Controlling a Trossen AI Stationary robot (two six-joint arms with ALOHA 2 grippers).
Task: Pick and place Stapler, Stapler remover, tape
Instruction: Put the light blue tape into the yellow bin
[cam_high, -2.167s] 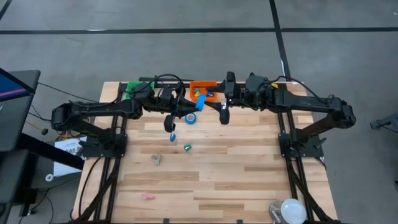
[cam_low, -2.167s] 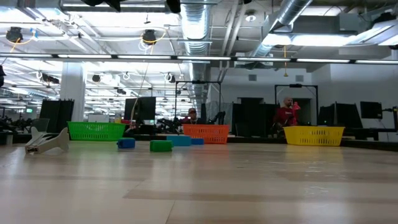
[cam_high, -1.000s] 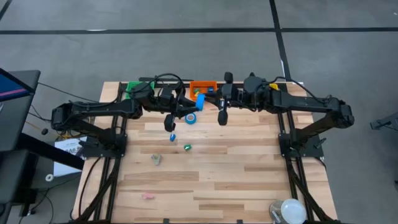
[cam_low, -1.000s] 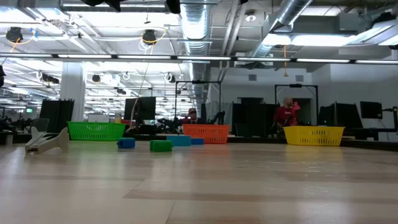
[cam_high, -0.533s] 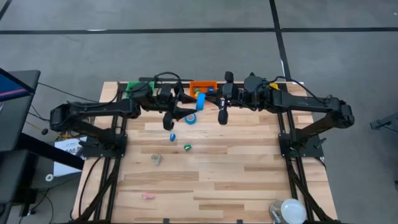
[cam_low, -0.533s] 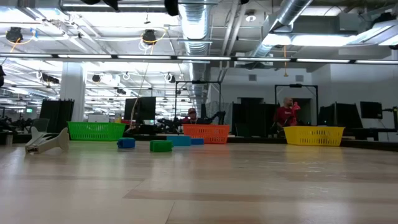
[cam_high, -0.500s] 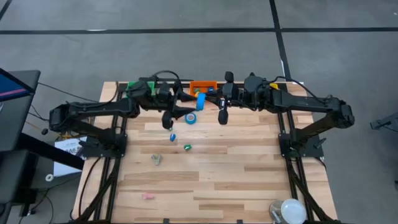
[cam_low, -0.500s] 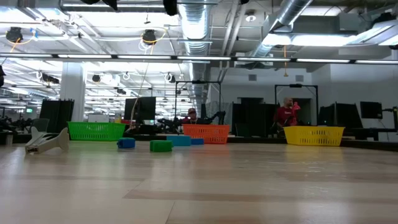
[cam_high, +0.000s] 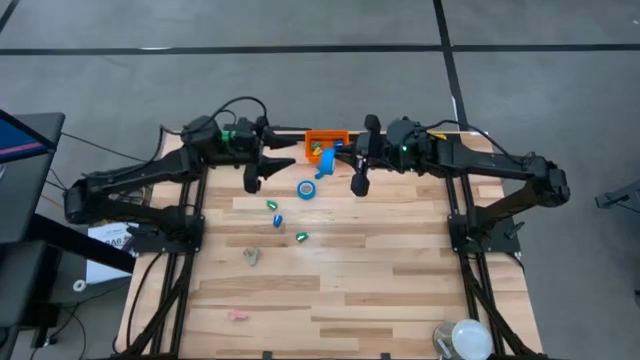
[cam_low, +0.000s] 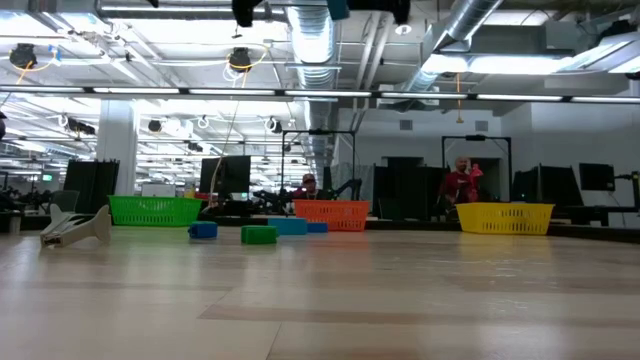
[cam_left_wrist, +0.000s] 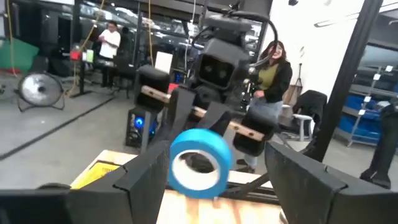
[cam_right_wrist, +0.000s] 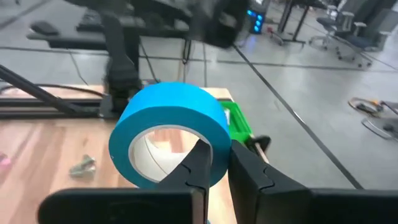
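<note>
My right gripper (cam_high: 337, 160) is shut on a blue tape roll (cam_right_wrist: 171, 134), held in the air just in front of the orange bin (cam_high: 326, 141). The same roll shows in the left wrist view (cam_left_wrist: 198, 162). My left gripper (cam_left_wrist: 217, 186) is open and empty, at the table's far left (cam_high: 268, 163), with its fingers pointing toward the held roll. A second blue tape roll (cam_high: 306, 189) lies flat on the table. Three small blue-green staplers (cam_high: 278, 220) and a pale stapler remover (cam_high: 251, 257) lie nearer the middle. My right gripper pinches the tape roll's wall (cam_right_wrist: 216, 155) at the part nearest the wrist. One finger (cam_right_wrist: 198, 167) is inside the ring and the other outside. The fingers come about level from the table's right. The roll is lifted clear, its hole facing the wrist.
A green bin (cam_low: 155, 210), the orange bin (cam_low: 330, 213) and a yellow bin (cam_low: 505, 218) stand along the far edge. A small pink thing (cam_high: 237, 315) lies near the front left. A white round object (cam_high: 468, 338) sits at the front right corner.
My left gripper has drawn back from above the staplers toward the table's far left, uncovering one more stapler on the table. My right gripper has closed on the tape roll and taken it over from my left gripper in about the same place by the orange bin.
</note>
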